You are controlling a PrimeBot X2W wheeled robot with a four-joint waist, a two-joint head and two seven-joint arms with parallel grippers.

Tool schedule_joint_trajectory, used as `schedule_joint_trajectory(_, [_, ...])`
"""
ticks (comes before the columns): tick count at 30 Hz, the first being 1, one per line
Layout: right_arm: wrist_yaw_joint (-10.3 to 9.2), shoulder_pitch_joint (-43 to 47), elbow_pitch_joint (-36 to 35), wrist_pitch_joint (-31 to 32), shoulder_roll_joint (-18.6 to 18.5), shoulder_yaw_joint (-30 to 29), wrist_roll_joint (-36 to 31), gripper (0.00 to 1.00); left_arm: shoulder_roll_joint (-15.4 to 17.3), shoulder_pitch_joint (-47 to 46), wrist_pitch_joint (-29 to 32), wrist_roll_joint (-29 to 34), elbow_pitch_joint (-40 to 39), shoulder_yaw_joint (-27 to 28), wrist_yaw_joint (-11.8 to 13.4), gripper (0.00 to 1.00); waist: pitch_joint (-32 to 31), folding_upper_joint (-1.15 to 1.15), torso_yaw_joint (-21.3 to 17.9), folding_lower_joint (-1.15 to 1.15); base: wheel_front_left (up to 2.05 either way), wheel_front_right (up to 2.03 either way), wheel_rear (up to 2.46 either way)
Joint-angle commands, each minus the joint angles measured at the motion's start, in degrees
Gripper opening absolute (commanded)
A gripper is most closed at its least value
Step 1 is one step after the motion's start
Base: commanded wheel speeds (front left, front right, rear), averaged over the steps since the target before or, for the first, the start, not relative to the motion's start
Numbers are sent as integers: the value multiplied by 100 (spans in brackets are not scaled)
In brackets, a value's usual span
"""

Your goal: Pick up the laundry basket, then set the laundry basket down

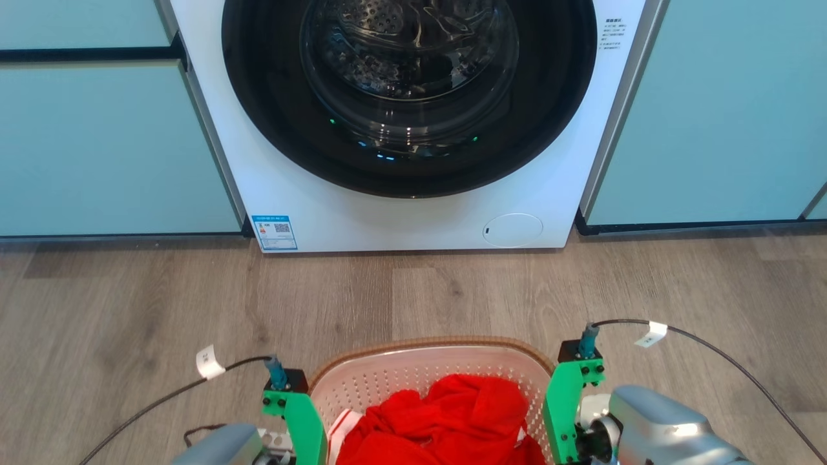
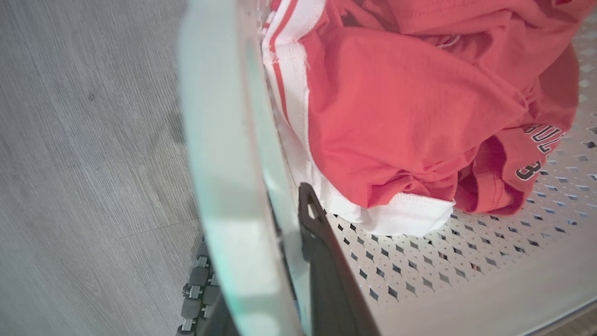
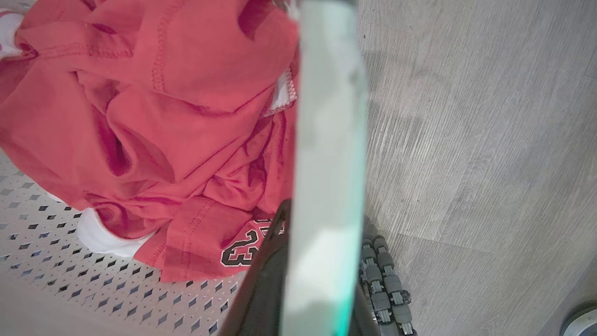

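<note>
- Wooden floor (image 1: 129, 310) runs up to a white washing machine (image 1: 362, 213) straight ahead. The laundry basket (image 1: 400, 378) is low in the head view, between your two arms and well apart from the machine. Whether it rests on the floor, I cannot tell.
- On the left, your left gripper (image 2: 254, 224) appears clenched on the basket's side wall, with one dark finger (image 2: 322, 252) inside, against the wall.
- In the middle, the red clothes (image 1: 452, 413) lie heaped loosely, so keep the basket level.
- On the right, your right gripper (image 3: 326, 224) seems to clamp the opposite wall in the same way.
- I judge that the lift is the step in hand. Raise both arms together at one speed and do not push inward, because the thin plastic probably bends.
</note>
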Motion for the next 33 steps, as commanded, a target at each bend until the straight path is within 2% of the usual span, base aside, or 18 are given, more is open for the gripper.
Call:
schedule_joint_trajectory(1, [18,-279,-176,-129,121,42,63,0,-89,-375,-38,-27,-188,58,-94,0,2,0,8,0,0,0,0])
schedule_joint_trajectory(33, [18,-382,-111,-275,122,340,377,0,-107,-431,-54,-61,-161,27,-95,0,-15,0,39,0,0,0,0])
